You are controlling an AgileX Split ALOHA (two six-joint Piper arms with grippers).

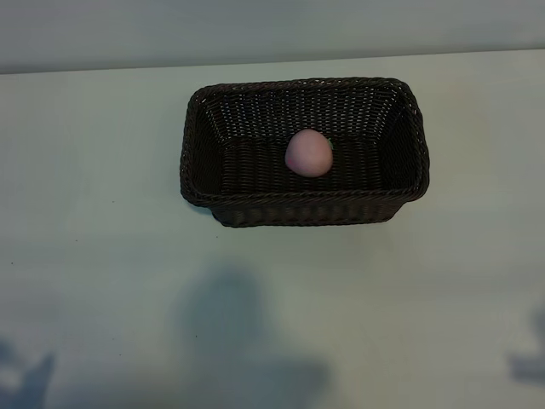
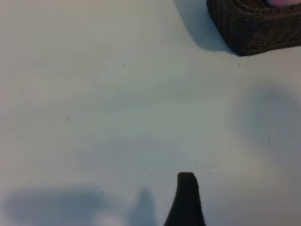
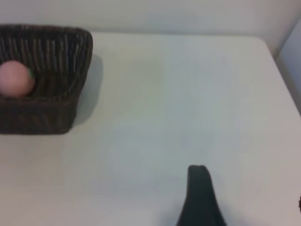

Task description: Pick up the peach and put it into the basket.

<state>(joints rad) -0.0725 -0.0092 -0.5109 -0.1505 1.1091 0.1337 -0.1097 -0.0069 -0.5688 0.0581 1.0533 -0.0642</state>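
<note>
The pale pink peach lies on the floor of the dark brown wicker basket, near its middle, with no gripper touching it. The right wrist view shows the peach inside the basket too. In the left wrist view only a basket corner and a pink sliver of peach show. My left gripper and right gripper both hang over bare table, well away from the basket. Each shows one dark finger with nothing beside it. Both are open and empty.
The basket stands toward the back of a pale table. Soft shadows fall on the table's near part. The table's far right corner and a wall show in the right wrist view.
</note>
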